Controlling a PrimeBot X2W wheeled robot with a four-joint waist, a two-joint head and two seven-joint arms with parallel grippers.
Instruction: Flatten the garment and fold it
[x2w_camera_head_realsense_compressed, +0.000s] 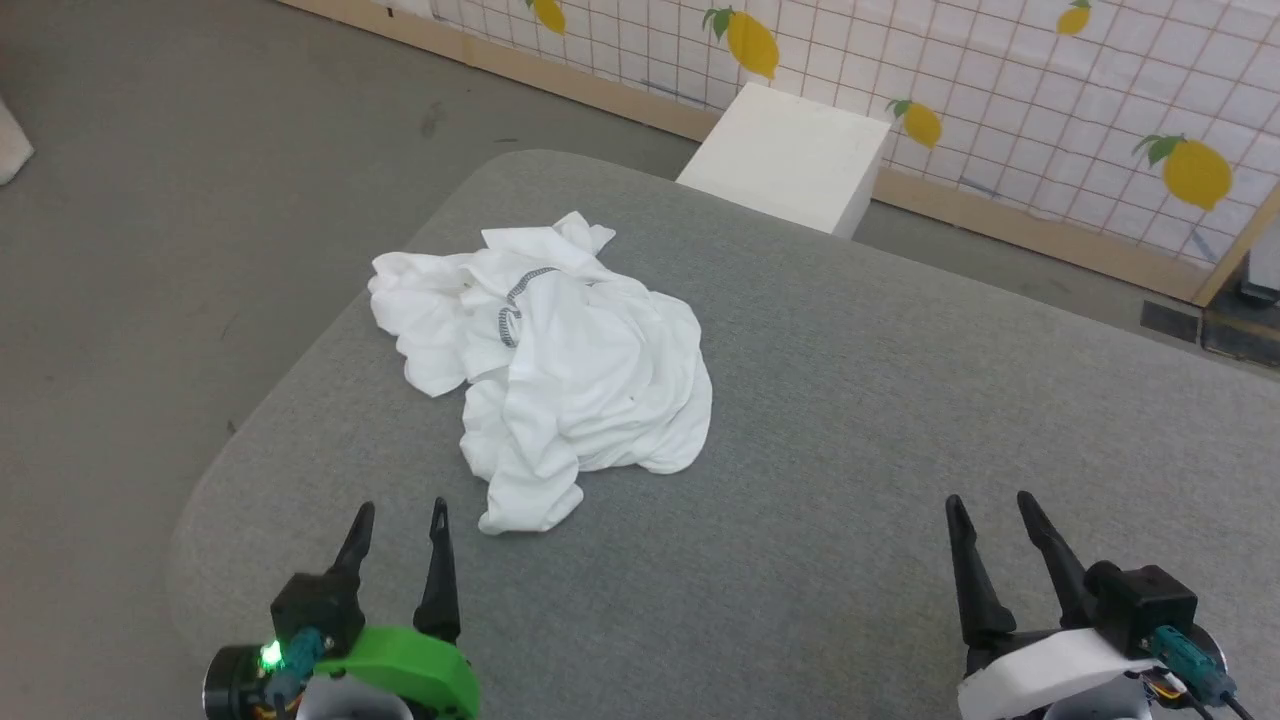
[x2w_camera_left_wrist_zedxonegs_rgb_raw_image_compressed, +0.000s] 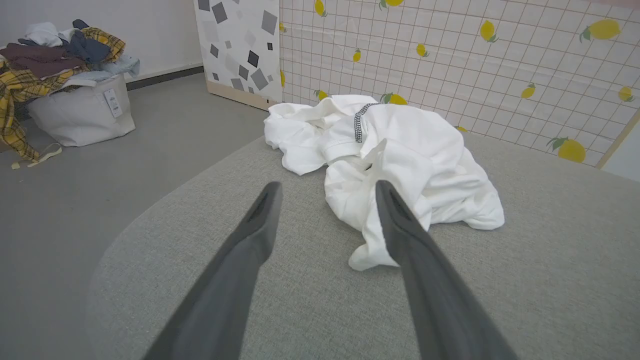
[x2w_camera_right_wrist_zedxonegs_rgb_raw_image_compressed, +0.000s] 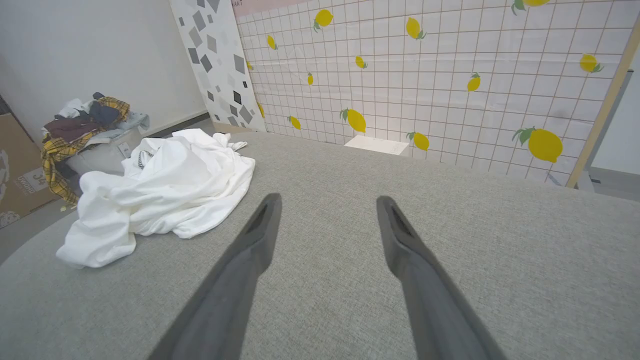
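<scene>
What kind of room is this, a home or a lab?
Probably a staged test room: lemon-print panels stand as a backdrop, a bag heaped with clothes sits near the grey table holding one crumpled shirt.

Left gripper (x2w_camera_head_realsense_compressed: 400, 510) and right gripper (x2w_camera_head_realsense_compressed: 990, 505) hovered low at either side, both empty, fingers spread wide, pointing forward.

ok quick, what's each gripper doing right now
left gripper: open, empty, near the shirt
right gripper: open, empty, over bare table
</scene>
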